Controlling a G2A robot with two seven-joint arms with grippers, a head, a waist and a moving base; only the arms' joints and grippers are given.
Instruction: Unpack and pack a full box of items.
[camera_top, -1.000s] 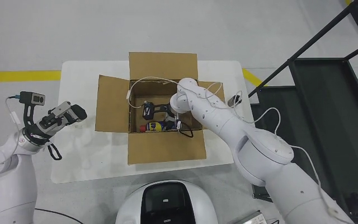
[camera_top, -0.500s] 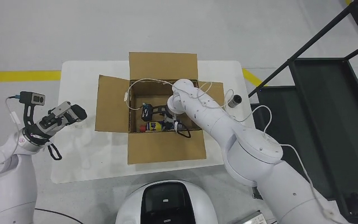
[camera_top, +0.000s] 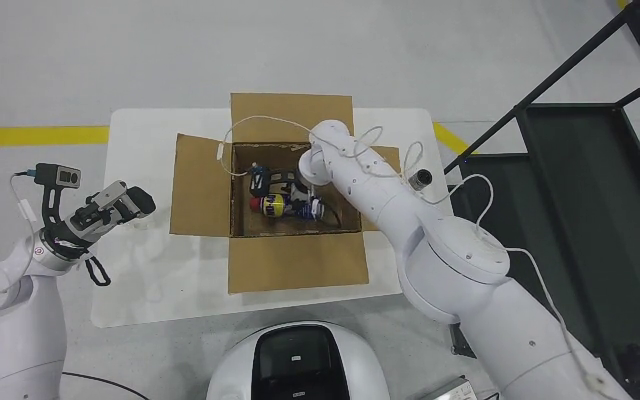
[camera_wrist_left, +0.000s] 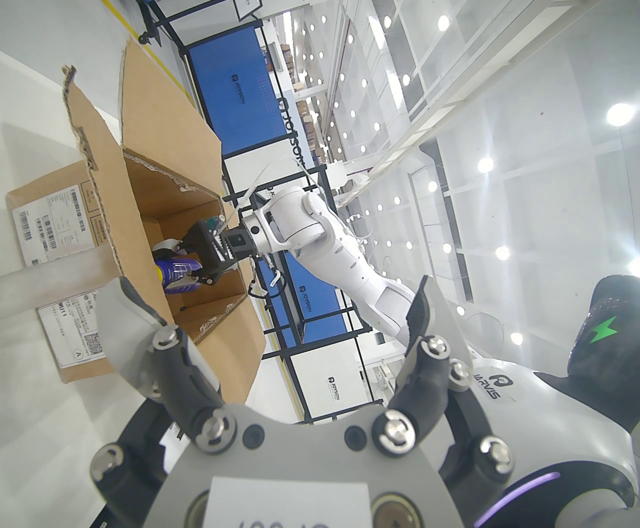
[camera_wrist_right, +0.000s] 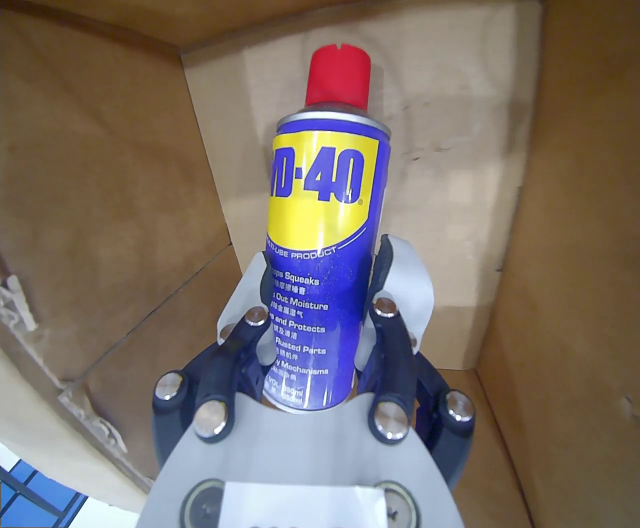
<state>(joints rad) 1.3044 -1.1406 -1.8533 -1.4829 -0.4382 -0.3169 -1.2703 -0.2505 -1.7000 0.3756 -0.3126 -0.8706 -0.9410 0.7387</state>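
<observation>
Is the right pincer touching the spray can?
Touching. The right wrist view shows the right pincer closed on the spray can, fingers pressing both sides.

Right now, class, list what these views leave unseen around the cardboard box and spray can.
Right wrist view: base of the spray can, hidden by the right end effector.
Top view: floor of the cardboard box, partly covered by the right arm.
Left wrist view: much of the box interior, behind its near flap.

Bright, even light falls from rows of round ceiling lamps (camera_wrist_left: 620, 114), which flare white in the left wrist view. The pale desk (camera_top: 150, 290) carries only soft shadows. Inside the cardboard box (camera_wrist_right: 100, 200) it is dimmer, and a sheen streaks the spray can (camera_wrist_right: 325, 225). Both wrist views bend straight lines near their edges.
</observation>
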